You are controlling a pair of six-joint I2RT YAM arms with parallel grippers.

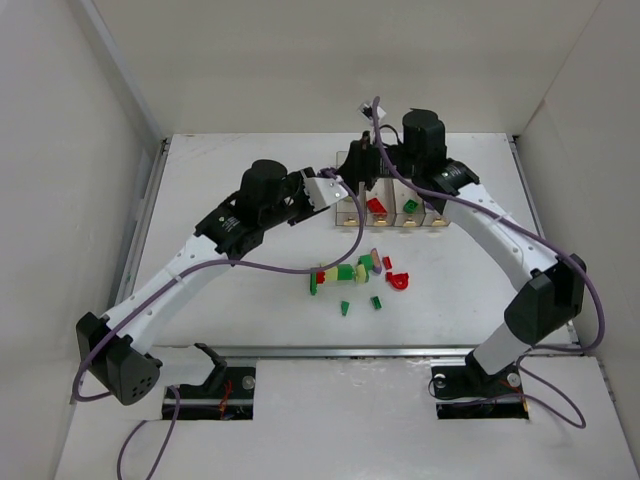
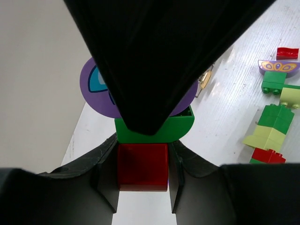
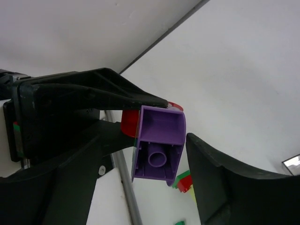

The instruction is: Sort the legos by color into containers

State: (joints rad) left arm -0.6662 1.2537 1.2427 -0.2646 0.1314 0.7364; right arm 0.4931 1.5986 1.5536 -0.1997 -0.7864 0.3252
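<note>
While both arms share one stacked clump (image 2: 151, 137) in the air near the left end of the containers (image 1: 352, 222), a pull apart may split it unevenly. The green brick (image 2: 180, 125) could then go with the wrong half or fall among the loose legos (image 1: 355, 272) on the desk (image 1: 455, 295). Left gripper (image 2: 143, 165): jaws narrowed onto the red brick (image 2: 143, 157), pinching both sides. Right gripper (image 3: 161, 140): jaws still closing on the purple brick (image 3: 158, 133), its hollow underside showing.
</note>
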